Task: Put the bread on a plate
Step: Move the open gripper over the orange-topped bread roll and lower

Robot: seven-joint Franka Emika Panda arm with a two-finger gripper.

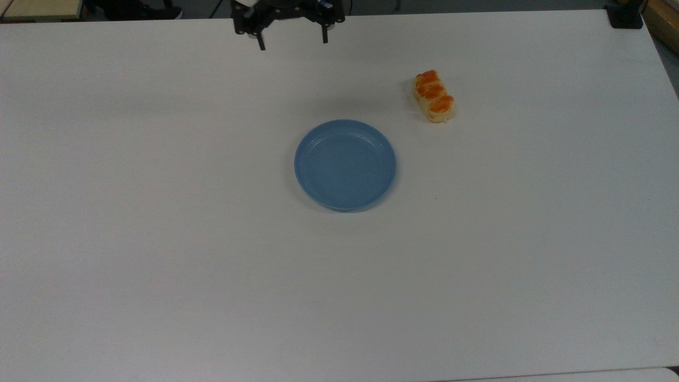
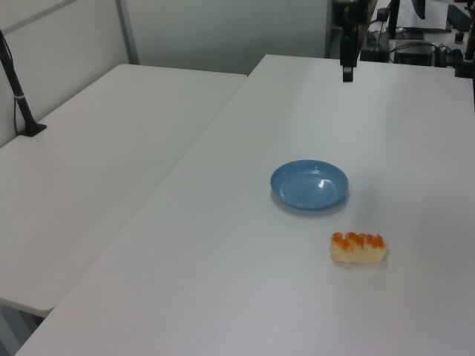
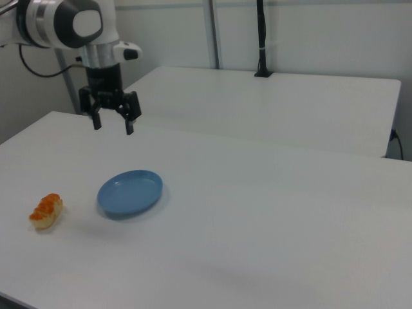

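Observation:
The bread [image 1: 434, 96] is a small braided bun with orange-brown bumps, lying on the white table to the upper right of the plate in the top view, also seen as the bread [image 2: 358, 248] and the bread [image 3: 46, 210]. The round blue plate [image 1: 345, 165] sits mid-table with nothing on it, and appears as the plate [image 2: 309, 185] and the plate [image 3: 129, 192]. My gripper [image 1: 293, 43] hangs open and holding nothing near the table's far edge in the top view, well apart from both. The gripper [image 3: 113, 123] is above the table behind the plate; the gripper [image 2: 347, 73] is seen edge-on.
A second white table [image 3: 277, 103] adjoins the work table. A black post [image 2: 18, 96] stands on it, and a black clamp [image 1: 625, 17] sits at the top view's upper right corner. Equipment and cables [image 2: 415, 44] lie beyond the far edge.

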